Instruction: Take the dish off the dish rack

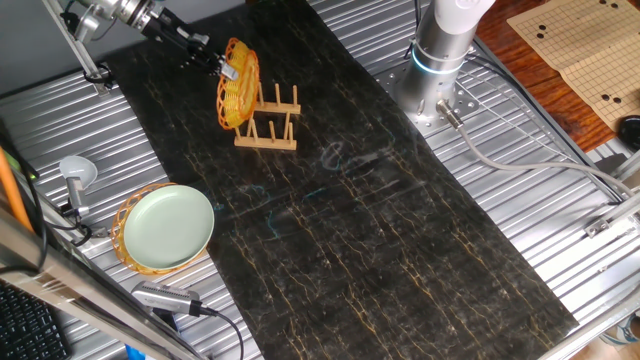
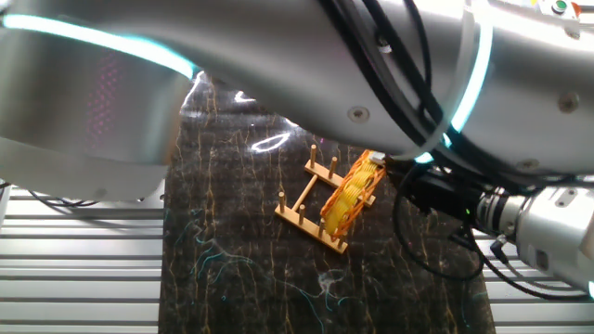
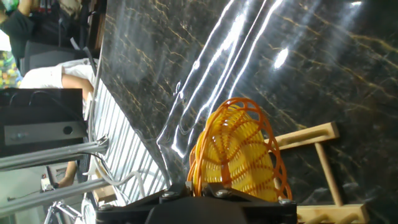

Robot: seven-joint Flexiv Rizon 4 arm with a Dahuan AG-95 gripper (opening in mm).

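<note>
The dish (image 1: 238,82) is an orange-yellow woven wicker plate standing on edge at the left end of the wooden dish rack (image 1: 270,124), tilted slightly. My gripper (image 1: 222,68) comes in from the upper left and is shut on the dish's upper rim. In the other fixed view the dish (image 2: 350,198) stands between the pegs of the rack (image 2: 311,205), with the gripper (image 2: 382,163) at its rim. In the hand view the dish (image 3: 239,151) fills the lower middle, its rim pinched between the fingers at the gripper (image 3: 194,188); the rack (image 3: 320,163) lies to the right.
A smooth pale green plate (image 1: 167,225) sits in a wicker basket at the front left on the ribbed metal table. The robot base (image 1: 440,60) stands at the back right. The dark marble mat (image 1: 380,230) runs under the rack.
</note>
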